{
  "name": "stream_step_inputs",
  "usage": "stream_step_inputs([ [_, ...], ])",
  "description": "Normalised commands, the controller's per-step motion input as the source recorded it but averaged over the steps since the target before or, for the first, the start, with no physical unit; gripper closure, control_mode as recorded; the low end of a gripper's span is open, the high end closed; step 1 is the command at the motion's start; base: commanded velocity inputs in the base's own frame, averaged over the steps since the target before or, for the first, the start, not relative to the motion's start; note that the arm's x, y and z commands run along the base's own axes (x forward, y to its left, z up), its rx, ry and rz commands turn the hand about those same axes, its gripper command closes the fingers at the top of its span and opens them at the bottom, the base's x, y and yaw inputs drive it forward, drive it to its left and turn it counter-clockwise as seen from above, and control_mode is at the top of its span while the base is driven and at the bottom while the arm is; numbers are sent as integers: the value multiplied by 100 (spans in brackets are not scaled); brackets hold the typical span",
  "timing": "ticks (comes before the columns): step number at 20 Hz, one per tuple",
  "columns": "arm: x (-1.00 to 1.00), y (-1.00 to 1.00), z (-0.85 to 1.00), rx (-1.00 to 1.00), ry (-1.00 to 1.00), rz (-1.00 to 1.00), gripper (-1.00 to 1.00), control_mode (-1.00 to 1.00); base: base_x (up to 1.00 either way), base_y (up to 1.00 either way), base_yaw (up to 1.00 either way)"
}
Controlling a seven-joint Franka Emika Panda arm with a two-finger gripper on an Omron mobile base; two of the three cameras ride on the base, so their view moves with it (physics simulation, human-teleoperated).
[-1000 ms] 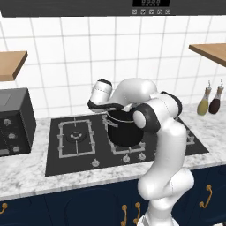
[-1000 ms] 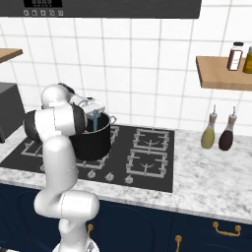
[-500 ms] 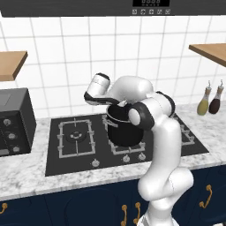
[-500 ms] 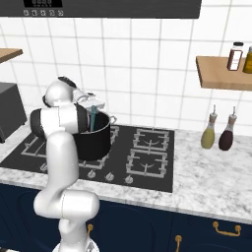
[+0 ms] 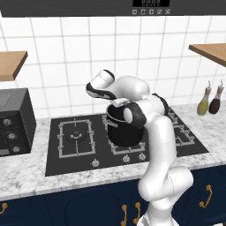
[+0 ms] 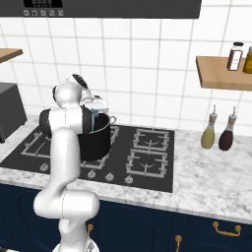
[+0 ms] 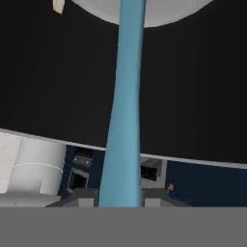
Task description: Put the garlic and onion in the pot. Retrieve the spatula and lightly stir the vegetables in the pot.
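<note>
In the left base view, the pot [image 5: 125, 130] is seen on the black cooktop [image 5: 75, 141] at the centre of the frame, partly covered by the white arm that bends over it. The gripper is hidden behind the arm here, so its state cannot be told from this side. A black box-shaped appliance [image 5: 15, 121] stands at the left edge, and two bottles [image 5: 209, 100] stand on the marble counter [image 5: 26, 183] at the right.

In the right base view, the pot [image 6: 97, 139] sits left of centre on the cooktop's middle burner. The gripper [image 6: 94, 109] is held at the pot's rim, pointing down into it, with a thin blue spatula [image 6: 93, 123] running from it into the pot.

In the hand view, the spatula [image 7: 126, 106] is seen as a long blue shaft from bottom centre to the top of the frame, rising from between the fingertips, so the claw is closed on it. The pot's black inside [image 7: 58, 72] spreads behind it, and one of the vegetables [image 7: 58, 5], a small pale lump, lies at the upper left.
</note>
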Motion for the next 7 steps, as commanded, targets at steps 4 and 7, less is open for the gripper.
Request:
stream_step_inputs([
  [4,32,0,-18,-2,-3,-29,100,-100,0,0,0],
  [7,8,0,6,0,-12,-18,100,-100,0,0,0],
])
